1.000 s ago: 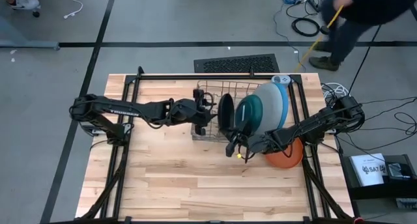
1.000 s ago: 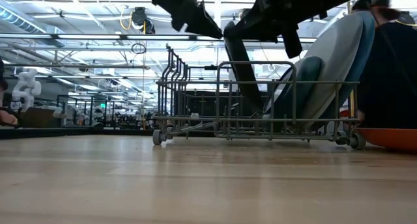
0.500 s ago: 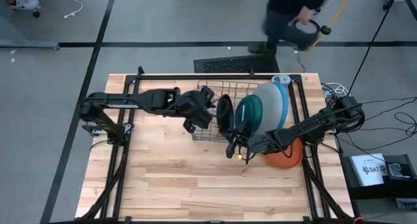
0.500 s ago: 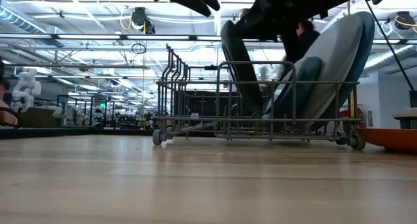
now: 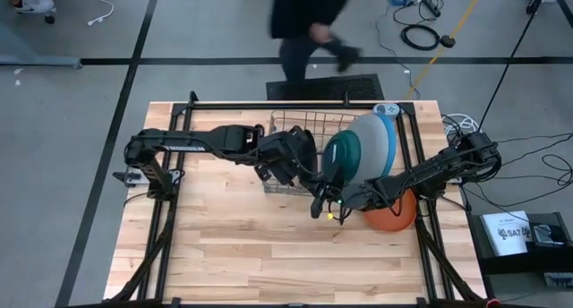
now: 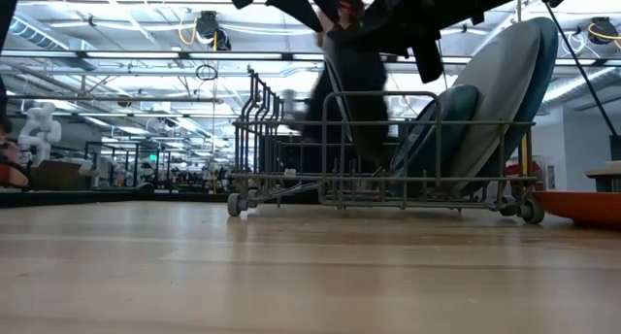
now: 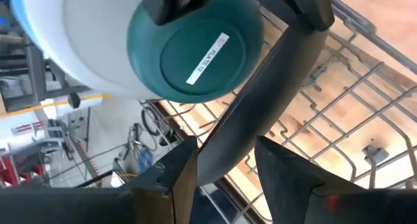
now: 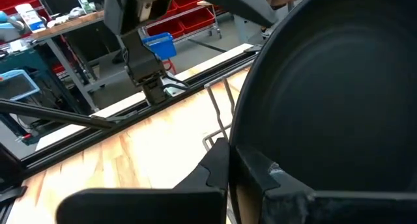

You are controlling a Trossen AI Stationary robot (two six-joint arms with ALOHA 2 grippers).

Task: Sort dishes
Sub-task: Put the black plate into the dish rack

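Observation:
A black plate (image 8: pixel 339 87) stands on edge in the wire dish rack (image 5: pixel 288 125), beside a teal plate (image 5: pixel 345 154) and a large pale blue and grey plate (image 5: pixel 378 140) that lean in the rack. An orange plate (image 5: pixel 396 216) lies on the table to the rack's right. My right gripper (image 5: pixel 316 203) is shut on the black plate's near rim. My left gripper (image 5: pixel 303 167) is open over the rack, one finger on each side of the black plate's upper rim (image 7: pixel 225 149). I cannot tell if those fingers touch it. My right gripper pinches the black plate's rim (image 8: pixel 242 160) between its two fingers, at the plate's near side. The fingers come about level from the table's near right and lie across the rim. The plate stands upright on edge in the rack.
The rack's wire dividers (image 7: pixel 339 113) and frame (image 6: pixel 427 183) surround the plates. A person (image 5: pixel 309 26) walks behind the table's far edge. Bare wooden table (image 5: pixel 251 245) lies on the near side.
My left gripper has risen a little and has turned so that its fingers straddle the rim. The person behind the table has walked from right to left.

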